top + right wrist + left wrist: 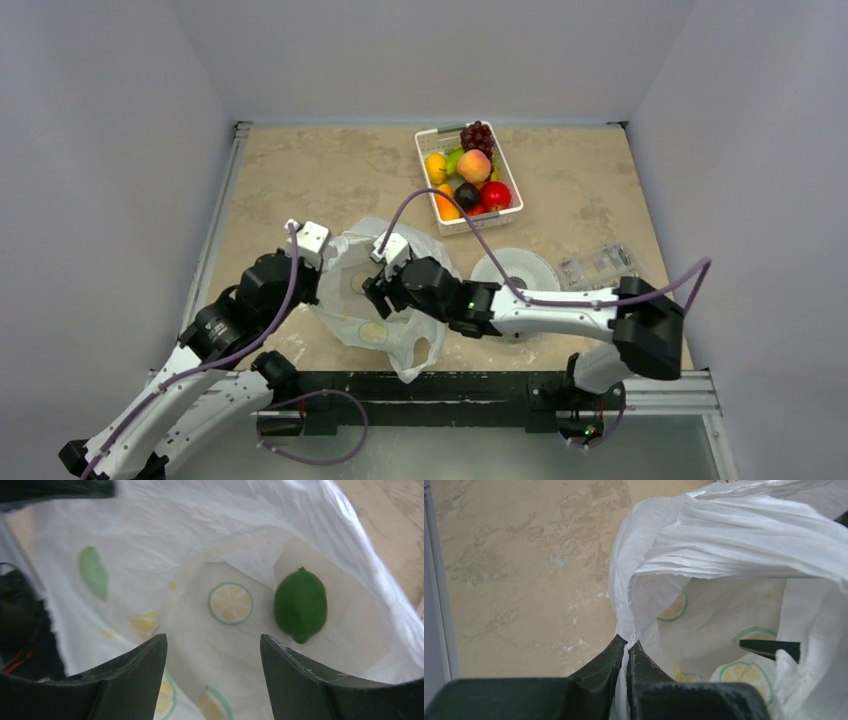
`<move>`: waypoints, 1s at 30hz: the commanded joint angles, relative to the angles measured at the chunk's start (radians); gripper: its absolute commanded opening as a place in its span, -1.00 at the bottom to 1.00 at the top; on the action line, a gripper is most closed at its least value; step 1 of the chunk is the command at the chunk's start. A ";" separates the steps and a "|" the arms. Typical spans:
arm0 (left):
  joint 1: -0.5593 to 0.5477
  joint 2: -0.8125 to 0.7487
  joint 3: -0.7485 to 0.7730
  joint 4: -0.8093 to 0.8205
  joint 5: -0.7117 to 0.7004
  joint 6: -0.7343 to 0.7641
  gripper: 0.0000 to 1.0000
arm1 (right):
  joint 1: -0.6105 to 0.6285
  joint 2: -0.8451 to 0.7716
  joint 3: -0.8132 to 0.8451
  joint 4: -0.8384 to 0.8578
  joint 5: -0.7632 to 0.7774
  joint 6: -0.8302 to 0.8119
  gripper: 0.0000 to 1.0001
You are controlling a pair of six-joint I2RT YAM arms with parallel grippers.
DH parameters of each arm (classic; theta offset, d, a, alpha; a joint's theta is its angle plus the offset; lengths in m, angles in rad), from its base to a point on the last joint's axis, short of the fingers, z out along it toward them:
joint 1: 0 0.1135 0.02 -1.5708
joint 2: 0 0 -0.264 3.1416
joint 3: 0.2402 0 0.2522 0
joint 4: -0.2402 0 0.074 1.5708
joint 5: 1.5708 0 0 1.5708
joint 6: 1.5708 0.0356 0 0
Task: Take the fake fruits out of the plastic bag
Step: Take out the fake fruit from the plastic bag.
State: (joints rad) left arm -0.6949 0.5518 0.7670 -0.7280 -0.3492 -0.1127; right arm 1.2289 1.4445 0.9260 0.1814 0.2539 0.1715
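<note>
Left pincer (626, 647) clamped on flimsy bag (724, 540) rim; right pincer (212, 650) apart over green fruit (300, 605), likely hard and slick: grip its middle.

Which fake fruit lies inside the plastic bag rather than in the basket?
The smooth green lime-like fruit, alone on the floor of the plastic bag; the other fruits are piled in the white basket.

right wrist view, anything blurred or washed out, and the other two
Right wrist view: the green fruit is fairly sharp, the nearest foreground is soft, and the top of the bag is blurred. Left wrist view: the bag folds glare white and the dark foreground is blurred. Top view: even light, soft shadows, no blur.
</note>
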 commanded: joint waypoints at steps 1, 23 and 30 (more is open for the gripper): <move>-0.013 -0.013 0.036 0.011 -0.023 -0.005 -1.00 | -0.002 0.141 0.114 0.063 0.280 -0.032 0.35; -0.022 -0.040 0.015 0.028 -0.063 0.027 -1.00 | -0.057 0.545 0.222 0.295 0.531 -0.091 0.66; -0.022 -0.038 0.009 0.034 -0.071 0.033 -1.00 | -0.069 0.609 0.252 0.356 0.521 -0.099 0.44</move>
State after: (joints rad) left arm -0.7101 0.5152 0.7670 -0.7338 -0.3988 -0.1070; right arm 1.1656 2.0476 1.1240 0.4343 0.7460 0.0700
